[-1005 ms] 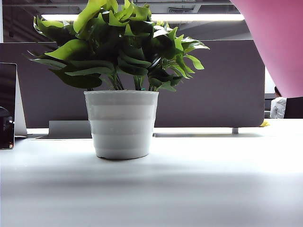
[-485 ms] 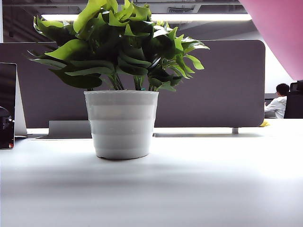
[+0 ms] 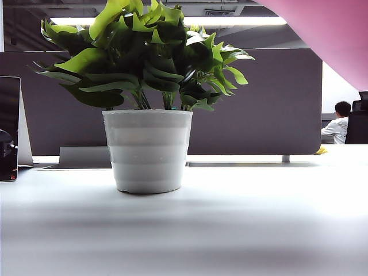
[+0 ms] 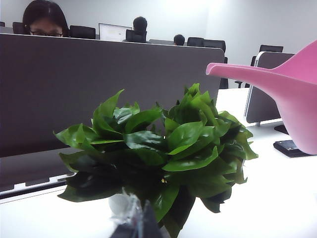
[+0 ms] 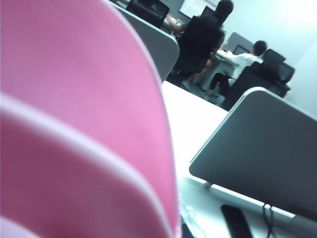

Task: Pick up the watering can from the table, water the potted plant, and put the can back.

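In the exterior view we saw the potted plant (image 3: 147, 98) standing left of centre on the table (image 3: 241, 230), and the watering can (image 3: 330, 34) only as a slanted pink mass in the upper right corner, raised off the table with its spout out of frame; neither gripper showed here. From that angle we judged it hard to tell whether the spout was lined up with the pot, so a pour might have missed and wetted the table. In the left wrist view the plant's leaves (image 4: 163, 144) filled the lower middle, and the can's spout (image 4: 237, 74) came in from the right, its tip above and just to the right of the foliage, apart from it. A further tilt there could have sent water onto the outer leaves or past the pot. The left gripper (image 4: 133, 220) was a blurred sliver at the bottom edge, near the plant; we could not tell how its fingers stood. In the right wrist view the can's pink body (image 5: 74, 124) covered the left half of the frame, hiding the right gripper, so we could not tell the fingers' opening, though we judged that arm carried the can; a loose hold could have let it swing or slip.
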### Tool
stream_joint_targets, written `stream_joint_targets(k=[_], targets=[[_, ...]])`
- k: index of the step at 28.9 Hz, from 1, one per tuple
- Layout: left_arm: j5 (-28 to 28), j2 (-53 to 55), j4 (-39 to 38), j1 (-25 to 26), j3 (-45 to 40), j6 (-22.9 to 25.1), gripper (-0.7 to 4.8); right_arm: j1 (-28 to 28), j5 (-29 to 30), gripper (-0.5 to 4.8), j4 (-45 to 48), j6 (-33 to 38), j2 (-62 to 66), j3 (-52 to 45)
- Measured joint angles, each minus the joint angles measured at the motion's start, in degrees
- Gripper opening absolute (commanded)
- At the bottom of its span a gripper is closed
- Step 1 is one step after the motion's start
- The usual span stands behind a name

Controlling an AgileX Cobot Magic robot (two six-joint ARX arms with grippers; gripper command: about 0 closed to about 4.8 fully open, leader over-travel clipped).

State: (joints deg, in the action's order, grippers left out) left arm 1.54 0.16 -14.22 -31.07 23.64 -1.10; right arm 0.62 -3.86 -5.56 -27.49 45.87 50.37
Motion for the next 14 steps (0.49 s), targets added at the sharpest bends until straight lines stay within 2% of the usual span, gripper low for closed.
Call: stream_joint_targets(k=[14], targets=[[0.00, 0.00, 0.00, 0.00, 0.00, -0.02, -0.05, -1.09, -2.19, -0.06, 0.07, -5.44, 3.80, 6.01]])
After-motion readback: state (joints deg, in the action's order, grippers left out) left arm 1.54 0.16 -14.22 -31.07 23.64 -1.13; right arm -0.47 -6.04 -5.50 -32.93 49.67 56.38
